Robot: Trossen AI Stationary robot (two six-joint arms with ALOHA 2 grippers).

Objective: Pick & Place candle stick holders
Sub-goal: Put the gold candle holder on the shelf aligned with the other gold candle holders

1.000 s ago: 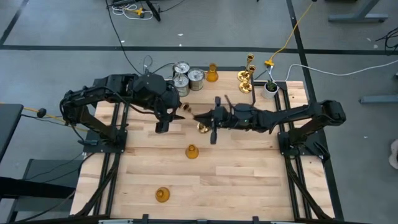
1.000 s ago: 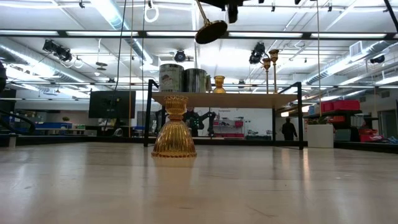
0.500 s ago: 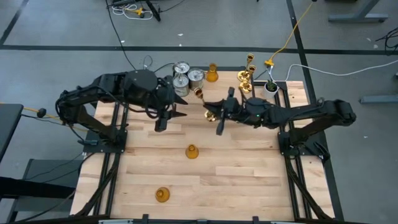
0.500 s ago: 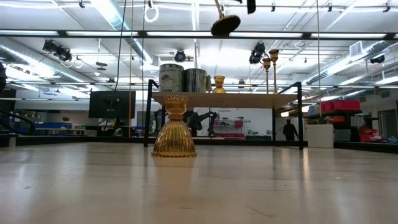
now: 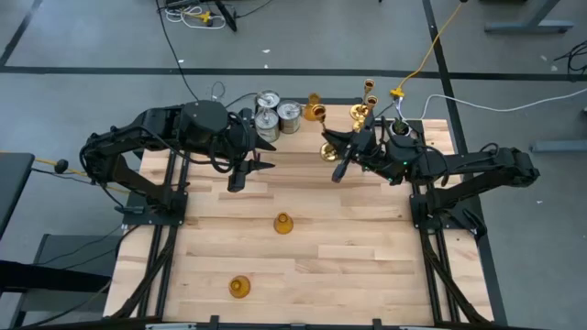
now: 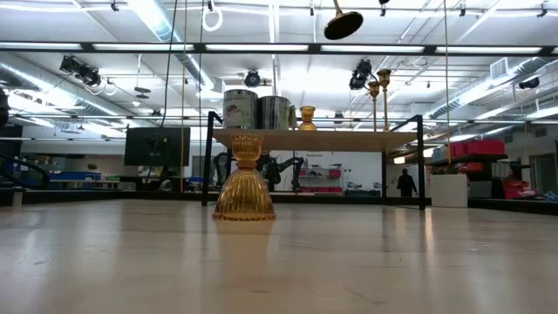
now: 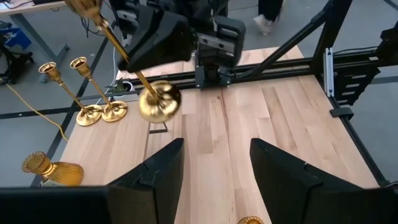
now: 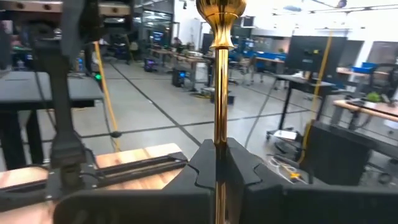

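Note:
My right gripper [image 5: 336,152] is shut on a shiny brass candle stick holder [image 5: 327,152] and holds it high over the table's far right part. Its round base also shows in the low view [image 6: 343,24]. My left gripper [image 5: 252,167] hangs open over the table's far left part with nothing between its fingers [image 7: 214,168]. Two more brass holders [image 5: 364,103] stand on their bases at the far edge, beside three silvery cylinders [image 5: 275,112] and an amber holder [image 5: 313,99]. A second amber holder [image 5: 282,223] stands mid-table and a third [image 5: 239,287] near the front edge. My right gripper pinches the brass holder's thin stem [image 8: 219,134] about midway, between its two fingers. The fingers come level from the table's right side and lie across the stem. The holder is lifted clear and tilted, cup end [image 8: 221,12] up, round base [image 7: 158,102] lower.
A small white pot with a green plant [image 5: 400,128] sits at the far right corner, close under my right arm. Bare wooden table [image 5: 348,247] lies between the amber holders and the right edge. Black frame rails [image 5: 431,266] run along both sides.
My right gripper has risen and gone toward the table's far right, away from my left gripper, carrying the brass holder clear of the table. The holder has swung with it, its base moving right and up in the low view.

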